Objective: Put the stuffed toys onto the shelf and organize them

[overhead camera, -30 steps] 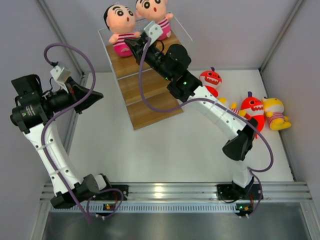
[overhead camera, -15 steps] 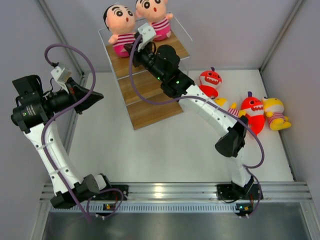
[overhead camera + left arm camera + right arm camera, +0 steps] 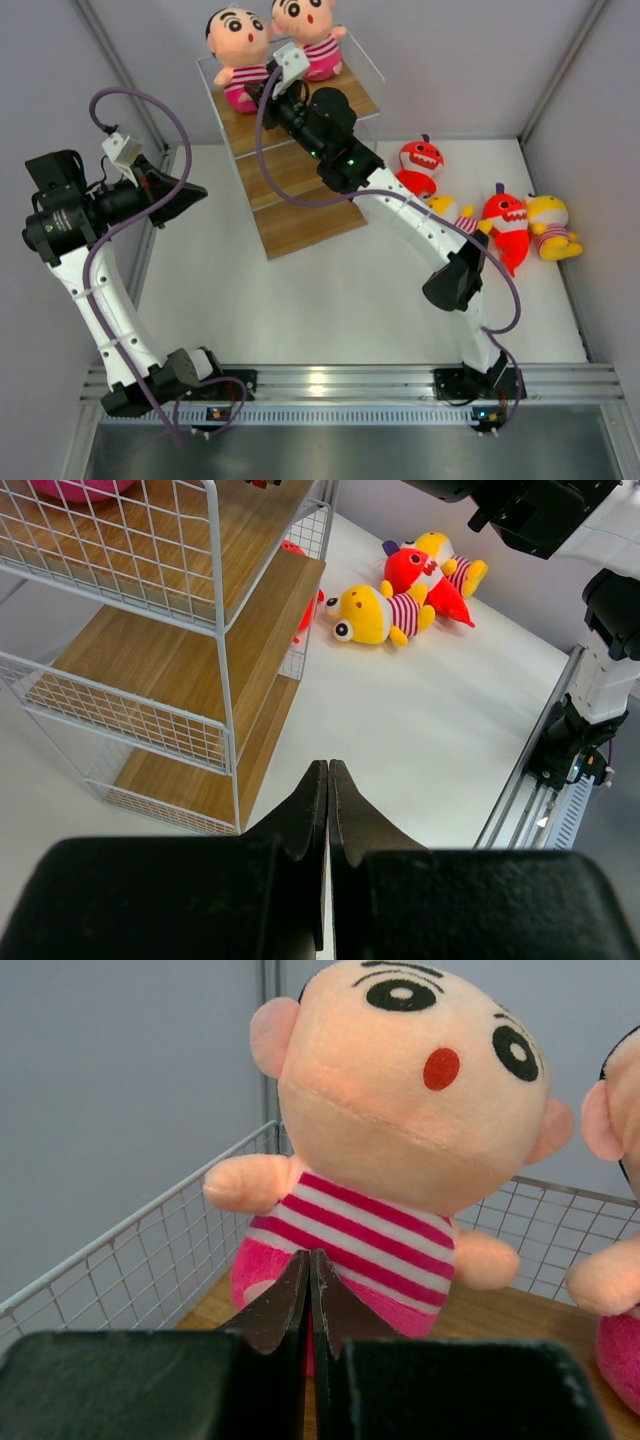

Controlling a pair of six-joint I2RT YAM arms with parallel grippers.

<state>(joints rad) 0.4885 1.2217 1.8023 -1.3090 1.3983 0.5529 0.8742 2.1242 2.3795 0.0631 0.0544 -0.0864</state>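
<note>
Two boy dolls sit on the top board of the shelf (image 3: pixel 300 205): the left one (image 3: pixel 238 50) and the right one (image 3: pixel 310 30). My right gripper (image 3: pixel 262 92) is shut and empty, its tips right at the left doll's pink lower body (image 3: pixel 400 1140); the gripper shows in its wrist view (image 3: pixel 310 1255), with the other doll at the right edge (image 3: pixel 610 1210). Two red sharks (image 3: pixel 421 160) (image 3: pixel 503 222) and two yellow dolls (image 3: pixel 547 228) (image 3: pixel 450 208) lie on the table to the right. My left gripper (image 3: pixel 185 190) (image 3: pixel 328 765) is shut and empty, left of the shelf (image 3: pixel 200 630).
Grey walls close the table on the left, back and right. The shelf's white wire frame and mesh sides rise round the boards. In the left wrist view a yellow doll (image 3: pixel 370 615) and a shark (image 3: pixel 425 575) lie beyond the shelf, and a metal rail (image 3: pixel 530 780) runs along the near edge.
My right arm has come down a little over the top board toward the left boy doll, which has turned a little. The left arm has not moved.
</note>
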